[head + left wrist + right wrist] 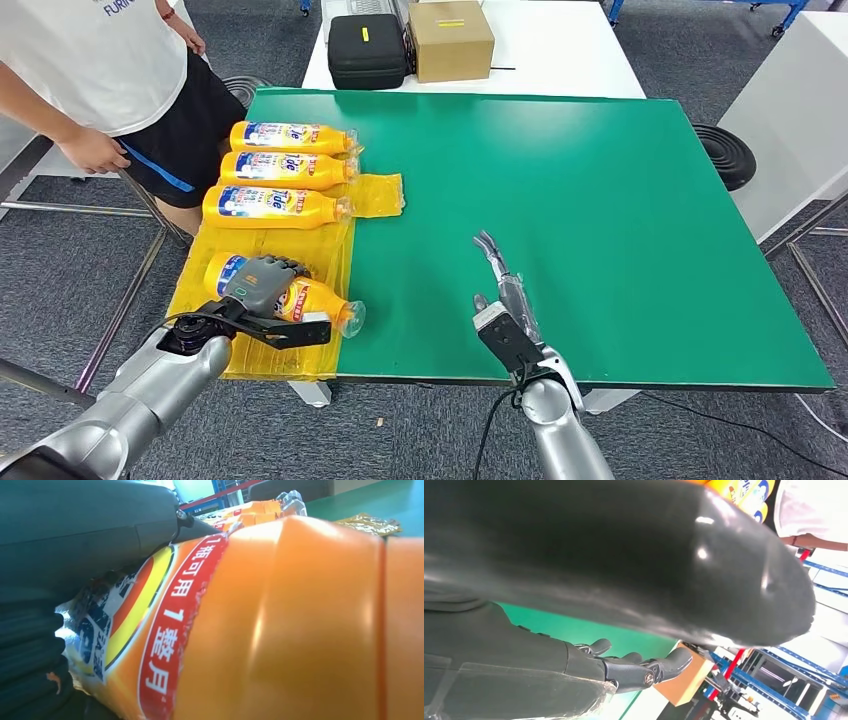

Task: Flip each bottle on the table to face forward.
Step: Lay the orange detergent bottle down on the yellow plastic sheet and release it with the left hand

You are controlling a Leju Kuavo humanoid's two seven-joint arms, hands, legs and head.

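Item: nearest bottle (pixel 290 292), on its side at the table's (pixel 600 200) front-left corner, on yellow sheeting (pixel 300 245). My left hand (pixel 262 283) grips its body, presumably to roll it. Right hand (pixel 503 290) empty, fingers extended, near the front edge.

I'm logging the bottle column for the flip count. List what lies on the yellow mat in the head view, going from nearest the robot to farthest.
Bottle under the left hand → third bottle → second bottle → farthest bottle. All lie on their sides on the yellow mat.
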